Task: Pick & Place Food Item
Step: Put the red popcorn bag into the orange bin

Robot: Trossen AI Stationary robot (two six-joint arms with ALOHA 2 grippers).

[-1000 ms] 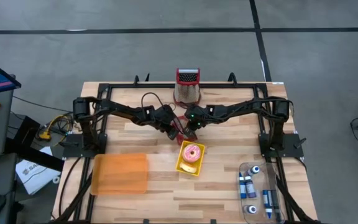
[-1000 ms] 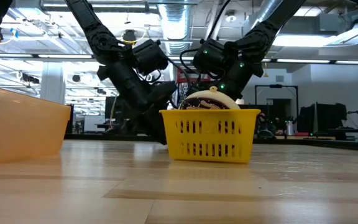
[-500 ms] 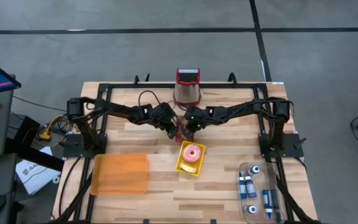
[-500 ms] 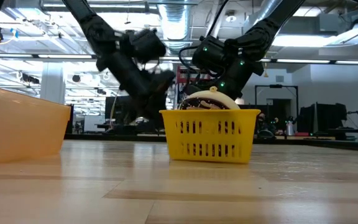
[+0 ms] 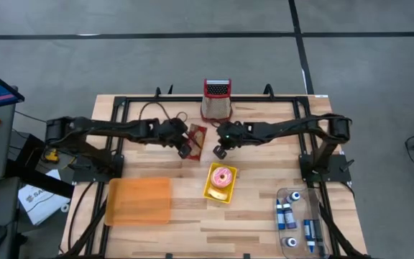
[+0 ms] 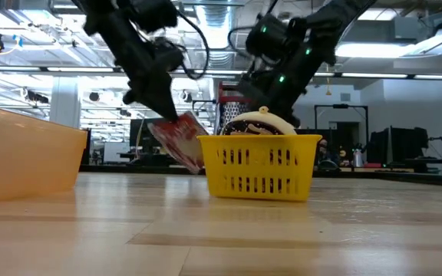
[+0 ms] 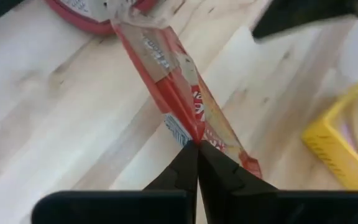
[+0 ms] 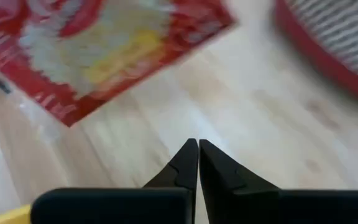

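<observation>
The left gripper (image 7: 197,144) pinched the red snack packet (image 7: 180,94) by one edge, so it hung just beyond the fingertips, clear of the table. It looked light, thin and floppy, likely slippery film; an edge pinch suited it. The right gripper (image 8: 197,144), pressed together, held nothing.

Packet: we see a red snack packet (image 5: 195,134) with pale print, flat, tilted, pinched at one edge, off the table

Place: upper centre of the high view, left of the yellow basket (image 5: 220,185)
</observation>
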